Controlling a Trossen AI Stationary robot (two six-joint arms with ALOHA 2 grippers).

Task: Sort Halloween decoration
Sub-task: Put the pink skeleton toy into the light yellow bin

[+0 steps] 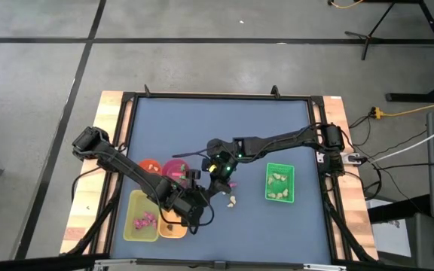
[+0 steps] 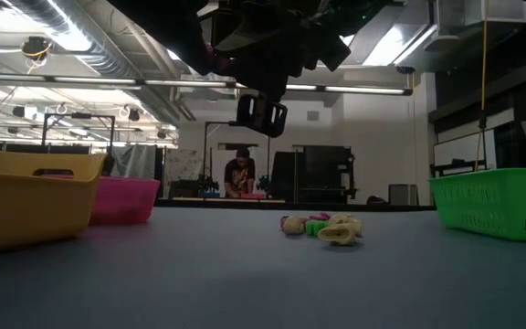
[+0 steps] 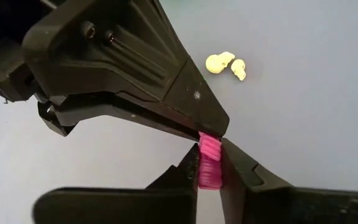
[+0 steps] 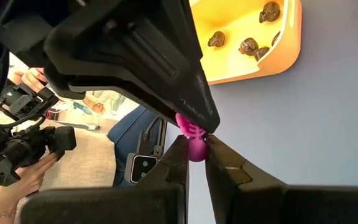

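Two grippers are raised mid-table: one magenta trinket [image 3: 209, 163] is pinched by the left gripper [image 3: 211, 167]; the same one is clamped in the right gripper [image 4: 194, 146].

Two dark jointed arms, black angular jaws, recessed screws

Tiny pink trinket [image 3: 209, 163] is pinched in the left pincer [image 3: 211, 167]. The same pink one [image 4: 194, 140] is pinched in the right pincer [image 4: 194, 149]. Two cream skulls [image 3: 226, 63] lie on the table.
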